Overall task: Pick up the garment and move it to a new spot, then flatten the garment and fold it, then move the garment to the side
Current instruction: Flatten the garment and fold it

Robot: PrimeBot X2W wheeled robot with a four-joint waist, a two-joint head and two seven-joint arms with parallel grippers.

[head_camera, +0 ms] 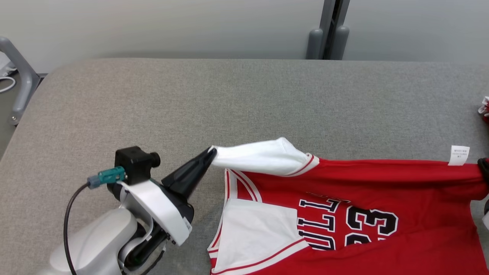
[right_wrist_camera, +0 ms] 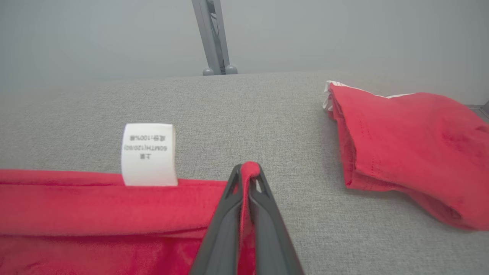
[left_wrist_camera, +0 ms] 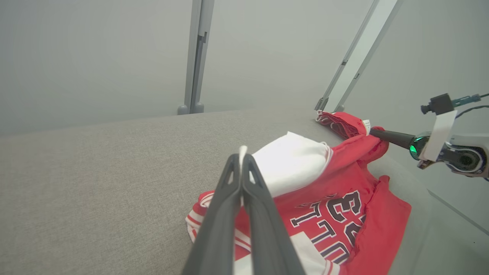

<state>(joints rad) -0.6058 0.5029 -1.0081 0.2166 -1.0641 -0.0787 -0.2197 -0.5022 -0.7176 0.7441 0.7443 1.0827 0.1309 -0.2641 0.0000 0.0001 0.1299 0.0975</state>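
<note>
garment (head_camera: 382,183): red jersey on grey padded table (head_camera: 229,95), top edge stretched between grippers | left gripper (head_camera: 210,152): jaws pinching white sleeve (head_camera: 263,156) | right gripper (right_wrist_camera: 249,168): jaws pinching red hem beside care label (right_wrist_camera: 149,154)

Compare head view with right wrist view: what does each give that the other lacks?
Head view: the left gripper shut on the white sleeve of the red jersey, plus its black lettering and number.
Right wrist view: a close look at the right gripper shut on a fold of the jersey's red edge, and a second red garment lying apart on the table, seen nearly whole.
Both: the white care label, the grey padded table and the grey post at its far edge.
</note>
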